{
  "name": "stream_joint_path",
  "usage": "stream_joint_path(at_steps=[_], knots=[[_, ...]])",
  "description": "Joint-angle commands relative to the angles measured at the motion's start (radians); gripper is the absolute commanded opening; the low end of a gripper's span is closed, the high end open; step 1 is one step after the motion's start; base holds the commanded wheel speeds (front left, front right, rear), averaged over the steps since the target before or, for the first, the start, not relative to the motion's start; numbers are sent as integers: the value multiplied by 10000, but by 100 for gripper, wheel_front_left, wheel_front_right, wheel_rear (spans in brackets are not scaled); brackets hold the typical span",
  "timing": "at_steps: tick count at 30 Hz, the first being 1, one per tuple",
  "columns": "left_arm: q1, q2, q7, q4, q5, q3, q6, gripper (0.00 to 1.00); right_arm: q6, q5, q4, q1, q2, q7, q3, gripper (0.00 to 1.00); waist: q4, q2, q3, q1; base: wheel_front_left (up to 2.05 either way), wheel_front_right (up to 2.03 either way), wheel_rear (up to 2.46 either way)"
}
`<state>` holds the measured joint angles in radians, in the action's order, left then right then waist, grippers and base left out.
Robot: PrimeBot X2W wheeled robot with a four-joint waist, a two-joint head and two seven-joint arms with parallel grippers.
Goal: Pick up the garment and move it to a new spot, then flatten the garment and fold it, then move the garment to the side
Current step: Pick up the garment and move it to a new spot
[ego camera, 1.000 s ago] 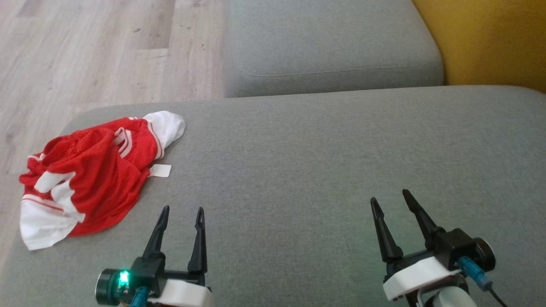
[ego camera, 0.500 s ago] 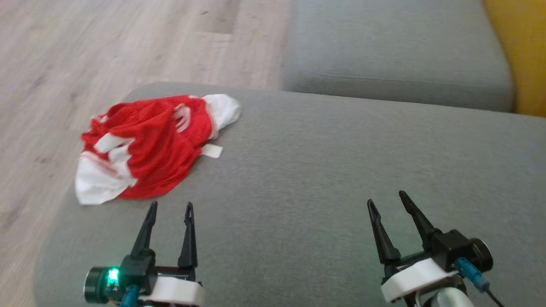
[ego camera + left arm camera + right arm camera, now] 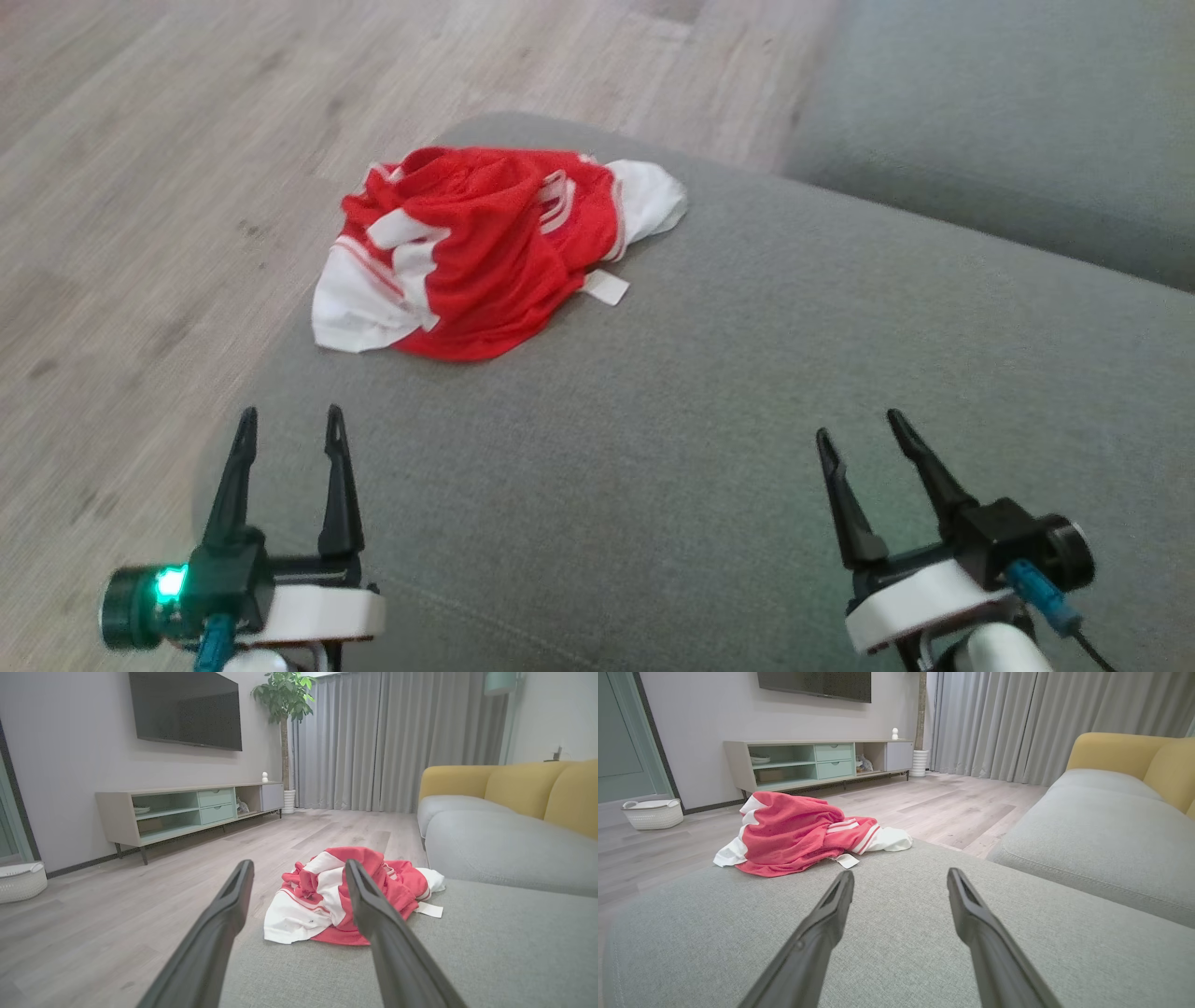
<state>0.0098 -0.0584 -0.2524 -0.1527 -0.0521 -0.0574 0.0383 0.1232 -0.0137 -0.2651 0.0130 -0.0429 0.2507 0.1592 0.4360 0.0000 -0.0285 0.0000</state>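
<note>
Red-and-white jersey (image 3: 485,252), crumpled, at the far left corner of the grey sofa cushion (image 3: 700,420); left gripper (image 3: 288,425) and right gripper (image 3: 857,425) above the cushion's near side, fingers apart, holding nothing.

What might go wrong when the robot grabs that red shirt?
1. The red and white jersey lies crumpled at the corner of the grey cushion, right by its edge; a clumsy pull might drop it onto the wooden floor.
2. It is bunched in layers, so the open left fingers may catch only one fold, or just the small white tag, and it could slip out.
</note>
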Motion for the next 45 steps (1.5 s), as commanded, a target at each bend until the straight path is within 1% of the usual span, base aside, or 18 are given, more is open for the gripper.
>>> stream_joint_path(at_steps=[1,3,8,13,16,19,20,22,28,31,34,37,39,41,42,43,44,45], knots=[[-628,-280,-93,412,301,281,-143,100,75,132,451,-371,-74,111,44,100,348,0,410,0,0,0,0],[-1049,-455,-93,533,380,261,-288,100,75,225,587,-487,-132,111,-17,100,416,0,774,0,0,0,0],[-2534,-853,-93,765,556,127,-580,100,75,288,953,-913,-710,111,-61,100,367,0,1825,0,0,0,0],[-4365,-1044,-93,208,612,-99,-809,100,75,162,1300,-1332,-1272,111,-511,100,167,0,2834,0,0,0,0],[-5558,-1103,-93,-891,613,-102,-805,100,75,163,1620,-1682,-1759,111,-708,100,-27,0,3575,0,0,0,0],[-6909,-1130,-93,-2440,667,-44,-630,100,75,139,1890,-2078,-2274,111,-853,100,-261,0,4238,0,0,0,0],[-6909,-1130,-93,-2440,667,-44,-630,100,75,139,1890,-2078,-2274,111,-853,100,-261,0,4238,0,0,0,0],[-7778,-1161,-32,-3541,705,-73,-608,100,75,94,2008,-2265,-2507,111,-1020,100,-400,0,4595,0,0,0,0],[-9836,-1403,908,-6464,567,-86,-903,100,75,-76,2403,-2730,-3086,111,-1290,100,-856,0,5449,0,0,0,0],[-10405,-1365,1702,-7753,463,-188,-1120,100,75,-135,2493,-2770,-3296,111,-1443,100,-975,0,5730,0,0,0,0],[-10718,-1354,2108,-8661,438,-301,-1213,100,75,-172,2551,-2785,-3418,111,-1555,100,-1063,0,5929,0,0,0,0],[-10876,-1424,2078,-9249,494,-412,-1162,100,75,-163,2637,-2793,-3436,111,-1594,100,-1131,0,6069,0,0,0,0],[-10967,-1473,1858,-9503,564,-492,-1030,100,75,-165,2658,-2836,-3471,111,-1592,100,-1150,0,6143,0,0,0,0],[-11050,-1454,1571,-9695,556,-545,-1033,100,75,-161,2656,-2889,-3486,111,-1577,100,-1159,0,6180,0,0,0,0],[-11108,-1461,1365,-9745,562,-568,-993,97,75,-158,2645,-2917,-3484,111,-1568,100,-1166,0,6179,0,0,0,0],[-11178,-1485,1108,-9763,568,-569,-880,82,75,-155,2629,-2946,-3474,111,-1557,100,-1174,0,6170,0,0,0,0],[-11250,-1501,820,-9765,554,-552,-766,61,75,-150,2615,-2978,-3458,111,-1545,100,-1183,0,6141,0,0,0,0],[-11315,-1511,617,-9787,538,-541,-679,34,75,-148,2596,-3005,-3433,111,-1534,100,-1196,0,6081,0,0,0,0]])
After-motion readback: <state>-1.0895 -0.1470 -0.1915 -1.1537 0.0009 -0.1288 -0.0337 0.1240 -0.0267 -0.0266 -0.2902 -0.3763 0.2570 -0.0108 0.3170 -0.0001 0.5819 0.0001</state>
